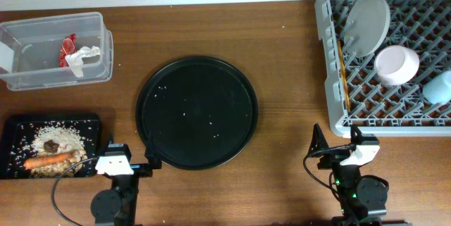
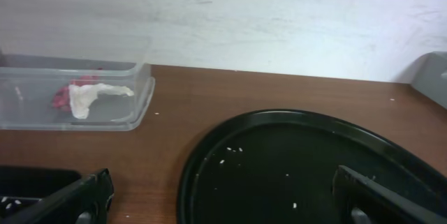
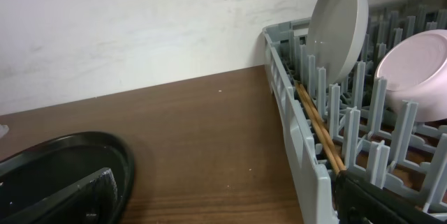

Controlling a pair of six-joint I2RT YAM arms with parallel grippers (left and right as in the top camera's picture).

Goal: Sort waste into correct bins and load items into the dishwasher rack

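Observation:
The grey dishwasher rack (image 1: 331, 78) at the right holds the white plate (image 1: 368, 23) upright, the pinkish-white bowl (image 1: 397, 65), the light-blue cup (image 1: 438, 86) and the chopsticks (image 1: 343, 74). The clear tub (image 1: 99, 25) at the far left holds the red wrapper (image 1: 68, 46) and white tissue (image 1: 83, 58). The flat black tray (image 1: 14, 124) holds rice scraps (image 1: 60, 136), the carrot (image 1: 48, 160) and the brown lump (image 1: 51, 145). My left gripper (image 1: 129, 157) and right gripper (image 1: 337, 141) are open and empty at the front edge. In the right wrist view I see the plate (image 3: 339, 25), bowl (image 3: 412, 70) and chopsticks (image 3: 318, 126).
The large round black tray (image 1: 197, 111) with a few rice grains lies mid-table between the arms; it also shows in the left wrist view (image 2: 293, 161). A white wall runs along the table's back.

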